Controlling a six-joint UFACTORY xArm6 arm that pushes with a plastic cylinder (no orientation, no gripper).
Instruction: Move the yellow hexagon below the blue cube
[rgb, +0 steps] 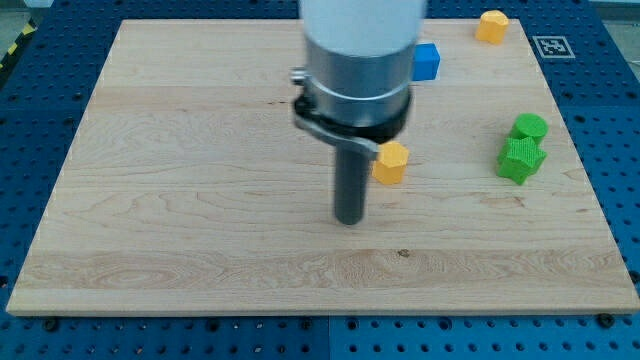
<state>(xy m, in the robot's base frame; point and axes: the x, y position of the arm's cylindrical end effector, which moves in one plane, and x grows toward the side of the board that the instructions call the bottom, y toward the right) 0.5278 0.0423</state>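
Surface: a pale wooden board (180, 200) on a blue perforated bench (40, 340), with a fiducial marker (552, 46) on the bench off the board's top right corner.
My tip: the lower end of the straight dark rod (349, 221) rests on the surface near the middle, just left of and slightly below the yellow hexagon block.
Hand: the arm carries only the rod, so nothing opens or closes.
Yellow hexagon block (390, 162): close beside the rod on the view's right; contact cannot be told.
Blue cube (427, 61): toward the view's top, above the hexagon and slightly right, partly hidden by the arm's grey body.
Second yellow block (491, 26): top right corner.
Green blocks: a round one (530, 127) touching a star-like one (520, 160), at the right side.
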